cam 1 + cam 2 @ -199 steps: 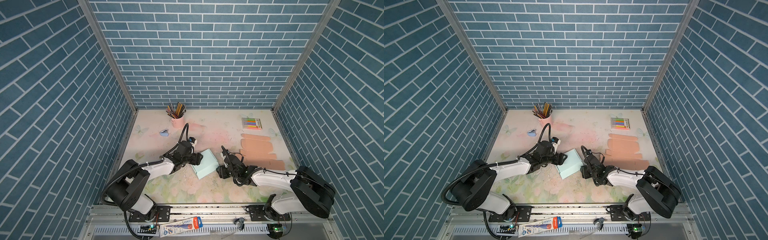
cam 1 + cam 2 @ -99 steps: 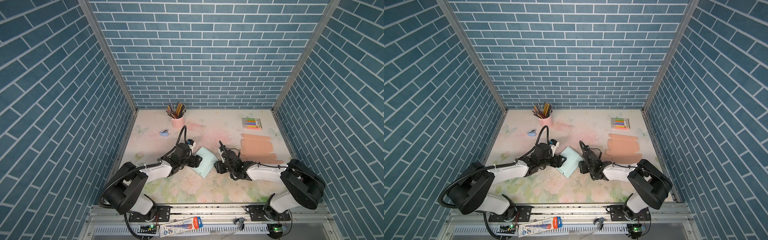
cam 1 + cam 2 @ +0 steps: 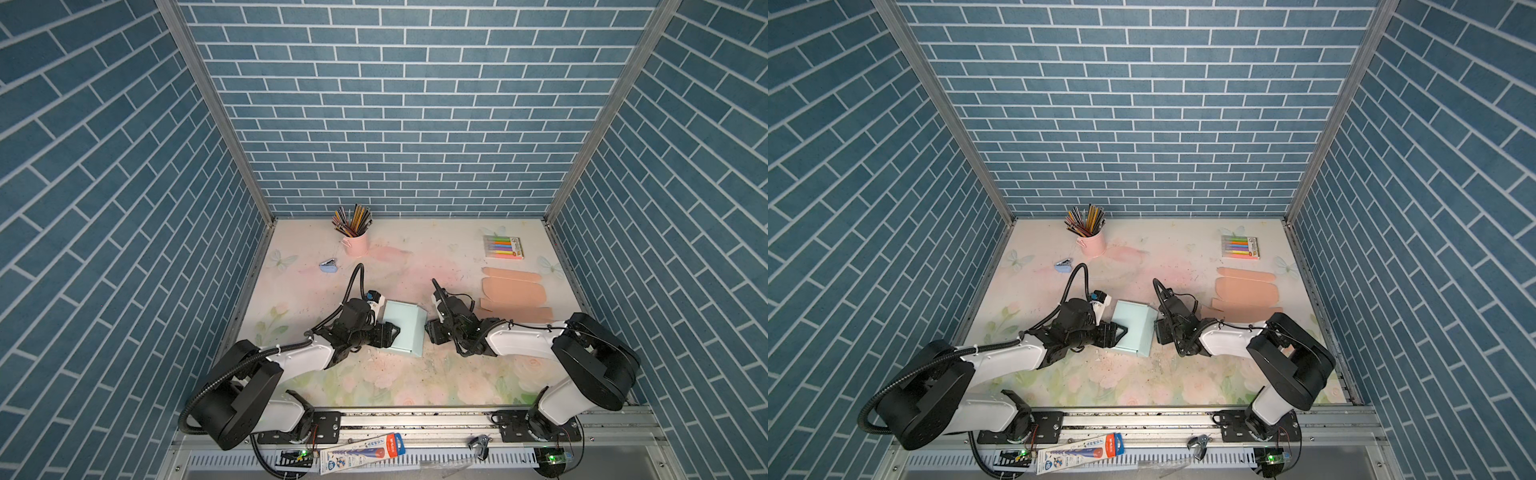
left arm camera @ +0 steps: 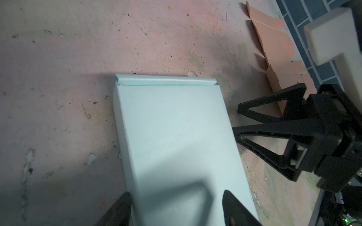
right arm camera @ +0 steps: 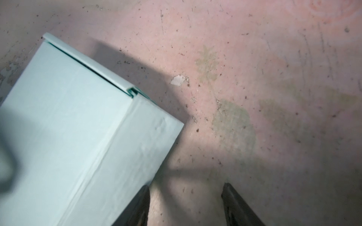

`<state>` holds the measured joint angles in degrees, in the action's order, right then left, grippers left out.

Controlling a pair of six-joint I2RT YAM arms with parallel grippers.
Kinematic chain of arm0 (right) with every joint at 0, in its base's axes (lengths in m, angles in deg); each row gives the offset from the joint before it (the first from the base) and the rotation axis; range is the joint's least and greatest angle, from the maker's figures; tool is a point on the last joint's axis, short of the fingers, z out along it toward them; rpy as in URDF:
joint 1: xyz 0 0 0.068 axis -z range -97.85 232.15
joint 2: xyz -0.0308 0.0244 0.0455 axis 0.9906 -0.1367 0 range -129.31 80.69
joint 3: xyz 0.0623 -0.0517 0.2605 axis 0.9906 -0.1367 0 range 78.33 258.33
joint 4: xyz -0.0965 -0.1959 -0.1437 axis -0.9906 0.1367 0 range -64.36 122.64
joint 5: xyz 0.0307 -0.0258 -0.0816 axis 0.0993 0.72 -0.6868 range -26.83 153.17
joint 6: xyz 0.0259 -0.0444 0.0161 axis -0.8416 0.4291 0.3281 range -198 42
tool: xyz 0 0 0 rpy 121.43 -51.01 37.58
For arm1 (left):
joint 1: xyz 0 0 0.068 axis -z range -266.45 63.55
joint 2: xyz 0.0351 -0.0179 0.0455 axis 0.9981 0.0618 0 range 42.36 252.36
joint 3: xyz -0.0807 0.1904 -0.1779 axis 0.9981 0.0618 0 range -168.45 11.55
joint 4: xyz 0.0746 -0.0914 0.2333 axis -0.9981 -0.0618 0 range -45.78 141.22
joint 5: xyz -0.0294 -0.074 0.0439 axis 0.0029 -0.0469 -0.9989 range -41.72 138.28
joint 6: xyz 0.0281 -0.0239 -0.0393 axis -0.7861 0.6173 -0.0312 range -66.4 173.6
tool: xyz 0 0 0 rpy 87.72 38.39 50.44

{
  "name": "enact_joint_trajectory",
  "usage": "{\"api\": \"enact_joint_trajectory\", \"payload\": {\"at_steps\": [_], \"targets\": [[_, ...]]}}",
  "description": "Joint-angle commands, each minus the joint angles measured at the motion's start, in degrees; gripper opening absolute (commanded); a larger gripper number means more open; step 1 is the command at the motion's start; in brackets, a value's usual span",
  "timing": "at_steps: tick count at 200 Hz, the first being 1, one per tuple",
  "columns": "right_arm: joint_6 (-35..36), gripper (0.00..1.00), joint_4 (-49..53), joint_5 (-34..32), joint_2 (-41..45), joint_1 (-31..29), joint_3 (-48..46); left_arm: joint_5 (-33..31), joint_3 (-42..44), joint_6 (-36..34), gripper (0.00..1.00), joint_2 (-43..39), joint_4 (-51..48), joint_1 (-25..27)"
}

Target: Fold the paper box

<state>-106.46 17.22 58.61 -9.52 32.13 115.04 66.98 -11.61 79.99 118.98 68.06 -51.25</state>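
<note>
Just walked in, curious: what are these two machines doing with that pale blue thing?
Two robot arms are working on a pale blue paper box lying on the table. It looks already folded into shape. The left fingers are spread over one edge of it; the right fingers are open beside the opposite side, gripping nothing. Flat peach cardboard lies nearby.

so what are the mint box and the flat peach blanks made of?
Mint box: looks like thin matte paperboard; sharp creased edges, tucked flap, small dents in the side wall. Peach blanks: probably the same card stock, matte, die-cut with rounded flaps, lying flat.
</note>
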Motion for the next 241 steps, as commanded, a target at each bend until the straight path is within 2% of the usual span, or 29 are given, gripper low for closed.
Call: {"api": "enact_joint_trajectory", "payload": {"at_steps": [1,105,241], "targets": [[0.6,0.60,1.6,0.5,-1.3,-1.3,1.0,2.8,1.7,2.1,0.73,-1.8,2.9,0.0],[-0.3,0.60,2.0,0.5,-3.6,-5.5,3.8,3.8,4.8,5.7,0.73,-3.4,6.4,1.9],[-0.4,0.60,-1.3,2.4,-4.3,-7.7,4.8,4.4,6.1,7.9,0.73,-5.4,7.5,3.7]]}}
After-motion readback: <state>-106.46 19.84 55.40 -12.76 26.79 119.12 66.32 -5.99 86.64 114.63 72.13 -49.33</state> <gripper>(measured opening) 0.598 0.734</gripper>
